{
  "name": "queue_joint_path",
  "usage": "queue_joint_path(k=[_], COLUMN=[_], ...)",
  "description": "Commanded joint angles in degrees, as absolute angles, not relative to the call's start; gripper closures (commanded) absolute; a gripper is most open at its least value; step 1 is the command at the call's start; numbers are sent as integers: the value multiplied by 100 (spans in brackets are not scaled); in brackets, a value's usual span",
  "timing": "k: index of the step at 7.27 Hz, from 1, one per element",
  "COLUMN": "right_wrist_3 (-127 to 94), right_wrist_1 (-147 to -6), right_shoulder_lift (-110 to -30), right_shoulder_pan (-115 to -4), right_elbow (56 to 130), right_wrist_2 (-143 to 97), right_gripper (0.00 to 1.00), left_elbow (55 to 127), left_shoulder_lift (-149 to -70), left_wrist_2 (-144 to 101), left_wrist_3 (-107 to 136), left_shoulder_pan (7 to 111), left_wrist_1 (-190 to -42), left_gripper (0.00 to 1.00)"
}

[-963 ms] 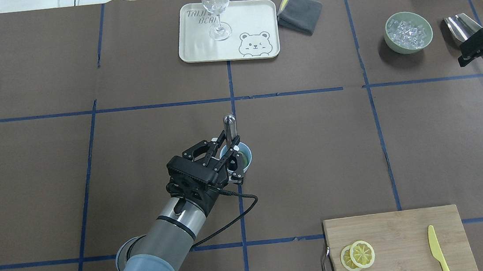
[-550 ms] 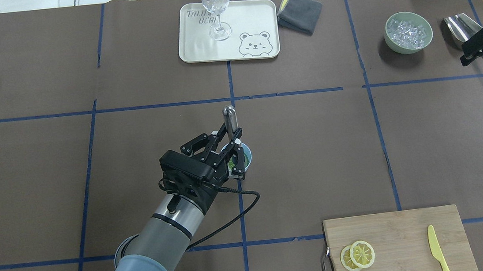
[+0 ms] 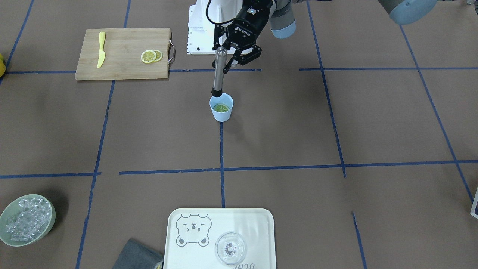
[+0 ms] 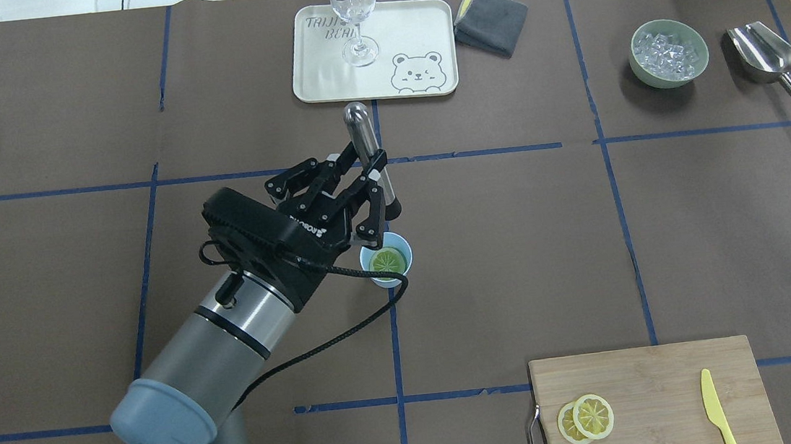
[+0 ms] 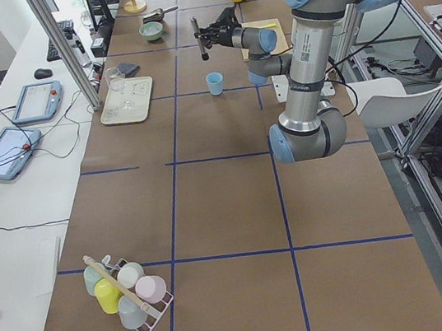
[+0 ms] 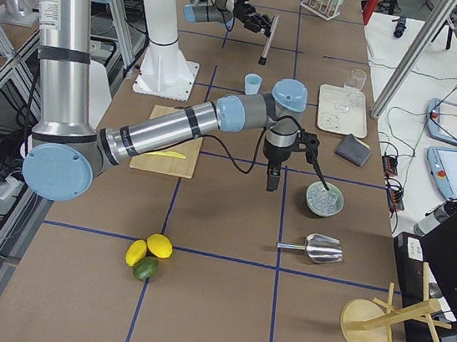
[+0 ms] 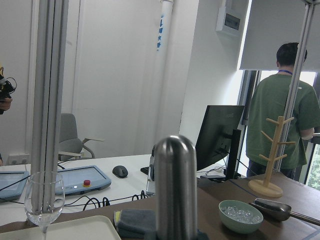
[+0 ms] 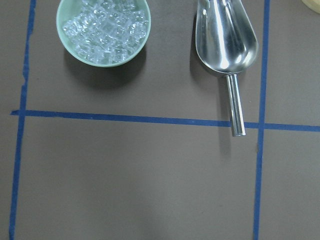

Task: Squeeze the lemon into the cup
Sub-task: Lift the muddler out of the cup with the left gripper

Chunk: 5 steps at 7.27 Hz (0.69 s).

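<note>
Lifted out of the cup [image 3: 222,113], the steel muddler [image 3: 218,73] now hangs tilted above its rim, clamped between the fingers of my left gripper [image 4: 374,184]. The lemon [image 4: 387,260] slice lies flat inside the cup, and the pressing looks finished. My right gripper [image 6: 271,179] hovers near the ice bowl [image 6: 324,199]; its fingers are wide open.

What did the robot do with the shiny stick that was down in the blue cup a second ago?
The left hand lifted the metal stick up out of the cup, still gripping it, so the lemon slice inside shows. The right hand slid away rightward. The cup, the board's slices, glass and ice bowl stayed put.
</note>
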State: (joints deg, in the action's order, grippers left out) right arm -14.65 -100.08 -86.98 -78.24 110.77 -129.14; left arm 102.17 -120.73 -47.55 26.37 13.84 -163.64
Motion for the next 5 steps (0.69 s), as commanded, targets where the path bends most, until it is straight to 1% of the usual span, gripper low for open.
queue_joint_path(k=[1, 2, 3, 5], right_wrist_3=[-469, -327, 23, 35], right_wrist_1=[-10002, -10002, -9932, -9704], right_shoulder_lift=[-8911, -9017, -9157, -9299], right_shoulder_pan=[-8374, -8480, -8551, -8569], right_elbow=[10794, 10784, 10775, 10775], right_wrist_2=[-13244, -13254, -13254, -13271], right_gripper=[0, 0, 0, 0], left_elbow=[10318, 10318, 10336, 10746], left_shoulder_lift=[-11797, -11490, -11409, -11329], left_wrist_2=[-5384, -5509, -6207, -7588], left_wrist_3=[2637, 2637, 2645, 2689], left_shoulder_pan=[1870, 1985, 2439, 3370], left_wrist_1=[-16339, -16278, -16069, -14266], left_gripper=[100, 100, 100, 100])
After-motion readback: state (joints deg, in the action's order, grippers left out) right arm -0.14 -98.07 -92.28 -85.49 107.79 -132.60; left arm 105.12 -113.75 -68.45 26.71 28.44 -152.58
